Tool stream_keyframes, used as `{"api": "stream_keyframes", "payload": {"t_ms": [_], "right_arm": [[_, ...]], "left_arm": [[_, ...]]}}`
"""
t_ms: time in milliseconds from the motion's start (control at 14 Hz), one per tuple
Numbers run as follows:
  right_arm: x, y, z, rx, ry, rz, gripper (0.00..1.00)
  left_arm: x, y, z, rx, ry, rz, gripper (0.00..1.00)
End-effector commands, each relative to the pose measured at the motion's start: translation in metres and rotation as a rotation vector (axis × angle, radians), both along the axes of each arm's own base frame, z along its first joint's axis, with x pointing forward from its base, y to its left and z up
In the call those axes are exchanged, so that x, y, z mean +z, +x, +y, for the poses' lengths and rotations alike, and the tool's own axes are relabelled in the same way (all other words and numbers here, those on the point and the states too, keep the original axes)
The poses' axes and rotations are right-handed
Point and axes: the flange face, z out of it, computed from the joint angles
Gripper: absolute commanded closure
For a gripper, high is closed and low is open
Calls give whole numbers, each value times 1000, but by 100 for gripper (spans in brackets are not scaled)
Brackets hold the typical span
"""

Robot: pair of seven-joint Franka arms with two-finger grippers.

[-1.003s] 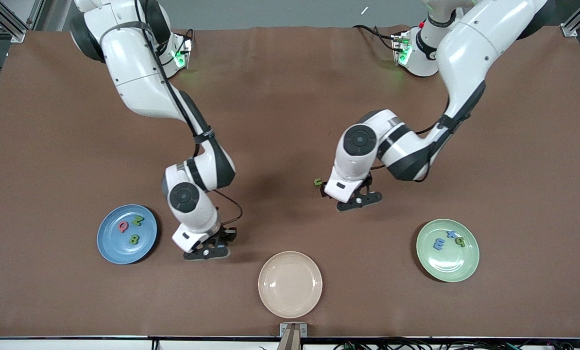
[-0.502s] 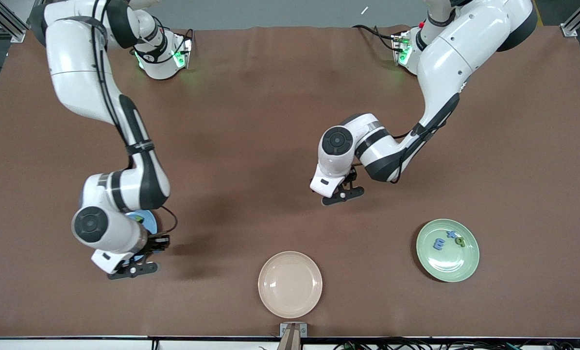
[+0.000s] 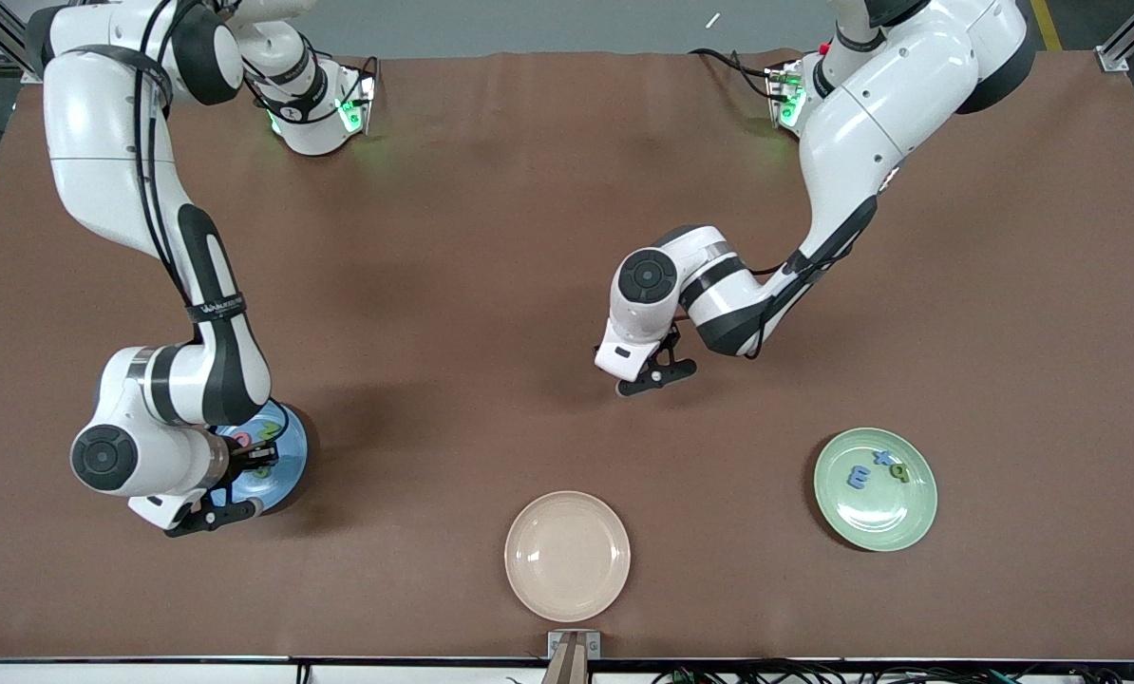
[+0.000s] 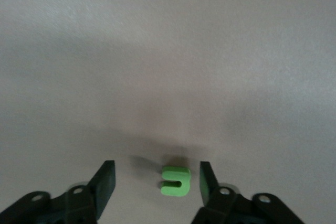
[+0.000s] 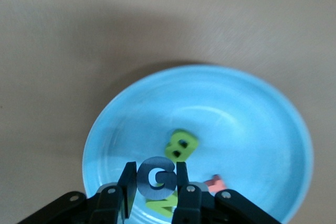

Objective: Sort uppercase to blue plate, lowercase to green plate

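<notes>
The blue G [image 5: 156, 177] is pinched between the right gripper's [image 5: 153, 186] fingers over the blue plate [image 3: 287, 465] at lower left of the front view, where the green B [image 5: 180, 147] lies. The green u [image 4: 176, 181] lies on the table [image 3: 529, 237] mid-frame between the left gripper's [image 4: 156, 183] spread fingers. The green plate [image 3: 899, 518] at lower right holds the blue m [image 3: 857, 476].

Brown table mat [image 3: 529, 190], alu frame [image 3: 1125, 43] at corners.
</notes>
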Motion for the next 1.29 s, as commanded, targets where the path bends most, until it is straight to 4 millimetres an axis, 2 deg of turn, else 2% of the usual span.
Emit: {"api": "stream_keyframes", "payload": {"t_ms": [0, 143, 215, 287, 502, 645, 717, 788, 860, 931, 1075, 1218], "right_arm": [[-6, -8, -3, -31, 70, 24, 24], [0, -7, -2, -33, 70, 17, 11], [5, -5, -3, -33, 71, 8, 0], [9, -2, -2, -29, 73, -1, 0], [73, 6, -6, -24, 71, -89, 0], [121, 5, -14, -28, 69, -132, 0], [143, 0, -20, -25, 72, -134, 0], [163, -3, -30, -25, 75, -142, 0], [181, -5, -33, -29, 77, -164, 0], [199, -7, -39, -36, 80, -185, 0], [243, -18, -39, -35, 78, -219, 0], [289, -35, -43, -43, 85, -225, 0]], "left_arm": [[-4, -3, -7, -13, -11, 0, 31], [-8, -5, -8, -15, -15, 5, 35], [-10, -5, -8, -15, -17, 8, 37], [-13, -5, -8, -15, -16, 12, 38], [-15, -7, -9, -17, -17, 16, 52], [-23, -10, -11, -23, -19, 27, 58], [-22, -10, -12, -20, -24, 26, 64], [-21, -7, -10, -16, -26, 22, 77], [-17, -5, -9, -8, -27, 15, 96], [-11, 0, -9, 10, -33, 5, 100], [-3, 14, -1, 31, -38, -13, 100], [12, 40, 20, 70, -42, -42, 100]]}}
